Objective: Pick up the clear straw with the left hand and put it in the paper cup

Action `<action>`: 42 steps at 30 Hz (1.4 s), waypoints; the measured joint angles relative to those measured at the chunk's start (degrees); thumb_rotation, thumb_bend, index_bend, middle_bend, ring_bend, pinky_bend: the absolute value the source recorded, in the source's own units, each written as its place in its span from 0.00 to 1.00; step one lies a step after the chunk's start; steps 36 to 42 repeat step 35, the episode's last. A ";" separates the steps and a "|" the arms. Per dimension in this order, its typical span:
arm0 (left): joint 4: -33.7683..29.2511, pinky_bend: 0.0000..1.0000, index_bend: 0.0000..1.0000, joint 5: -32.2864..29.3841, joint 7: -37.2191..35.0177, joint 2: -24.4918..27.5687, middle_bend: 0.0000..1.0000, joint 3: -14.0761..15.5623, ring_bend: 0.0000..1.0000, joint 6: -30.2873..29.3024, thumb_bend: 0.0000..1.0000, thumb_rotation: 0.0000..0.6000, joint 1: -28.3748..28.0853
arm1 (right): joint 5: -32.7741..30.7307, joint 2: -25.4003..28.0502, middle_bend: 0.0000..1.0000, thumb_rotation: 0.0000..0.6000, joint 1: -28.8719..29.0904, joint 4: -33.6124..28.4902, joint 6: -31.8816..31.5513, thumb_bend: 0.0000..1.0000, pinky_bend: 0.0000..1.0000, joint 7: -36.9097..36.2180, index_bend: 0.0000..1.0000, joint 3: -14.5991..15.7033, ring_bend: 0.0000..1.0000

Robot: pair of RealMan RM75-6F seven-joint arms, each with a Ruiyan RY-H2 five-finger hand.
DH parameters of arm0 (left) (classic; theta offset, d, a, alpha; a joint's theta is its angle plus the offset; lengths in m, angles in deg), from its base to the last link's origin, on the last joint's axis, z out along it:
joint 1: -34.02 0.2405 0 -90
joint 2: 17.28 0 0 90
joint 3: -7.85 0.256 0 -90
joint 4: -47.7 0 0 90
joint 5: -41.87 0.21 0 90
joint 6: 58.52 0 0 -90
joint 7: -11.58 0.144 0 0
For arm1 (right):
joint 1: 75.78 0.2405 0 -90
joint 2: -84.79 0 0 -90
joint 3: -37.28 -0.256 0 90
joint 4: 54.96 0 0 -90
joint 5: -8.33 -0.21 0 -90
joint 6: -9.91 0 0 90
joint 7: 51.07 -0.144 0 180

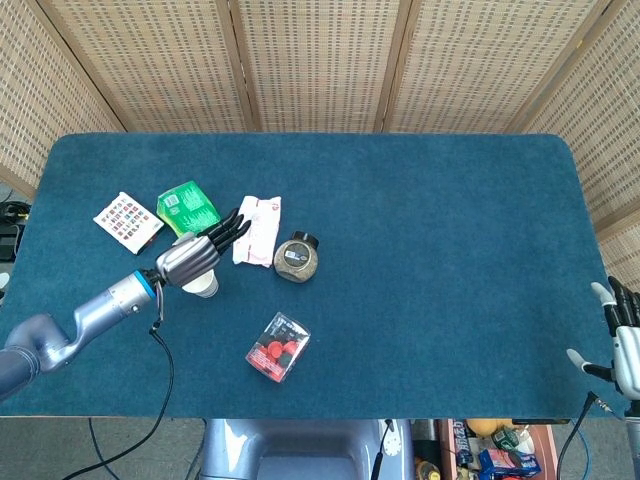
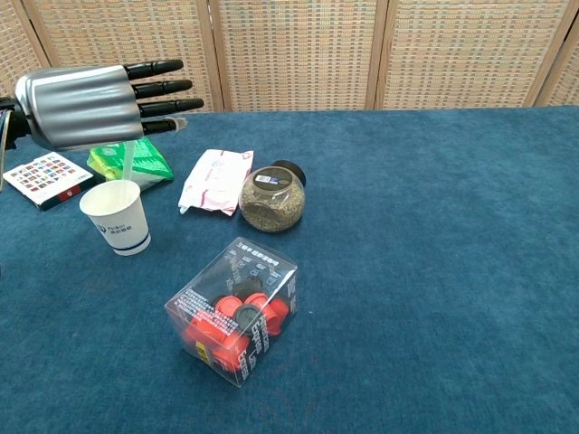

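Note:
The white paper cup (image 2: 116, 217) stands upright at the left of the blue table, partly under my hand in the head view (image 1: 205, 286). The clear straw (image 2: 126, 165) leans slightly, its lower end inside the cup and its top running up under my left hand (image 2: 81, 107). That hand hovers just above the cup (image 1: 195, 258) with its fingers stretched out toward the far right; the grip under the palm is hidden. My right hand (image 1: 622, 345) hangs beyond the table's right front corner, fingers apart and holding nothing.
Around the cup lie a green packet (image 2: 152, 165), a patterned card box (image 2: 47, 179) and a white wipes packet (image 2: 215, 181). A round glass jar (image 2: 271, 201) and a clear box of red caps (image 2: 237, 309) sit to the cup's right.

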 measured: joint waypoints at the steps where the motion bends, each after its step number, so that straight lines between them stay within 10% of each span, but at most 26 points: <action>1: -0.16 0.00 0.00 0.03 -0.65 0.25 0.00 0.02 0.00 -0.46 0.21 1.00 0.24 | 0.06 0.00 0.00 1.00 -0.03 -0.04 -0.08 0.00 0.00 0.05 0.00 0.03 0.00; 12: -4.47 0.00 0.00 -2.32 -10.57 3.73 0.00 -1.92 0.00 -9.66 0.20 1.00 4.95 | 1.03 0.28 0.00 1.00 -0.48 -0.52 -1.24 0.00 0.00 -0.18 0.00 0.34 0.00; 28: -26.30 0.00 0.00 -19.11 -55.01 13.53 0.00 -2.04 0.00 -17.48 0.08 1.00 28.00 | 0.00 0.02 0.00 1.00 -1.00 1.15 -1.57 0.00 0.00 -2.07 0.00 -0.17 0.00; 42: -35.14 0.00 0.00 -20.37 -55.73 16.80 0.00 0.10 0.00 -19.27 0.08 1.00 33.85 | 0.92 0.07 0.00 1.00 -1.42 1.62 -3.00 0.00 0.00 -3.67 0.00 -0.22 0.00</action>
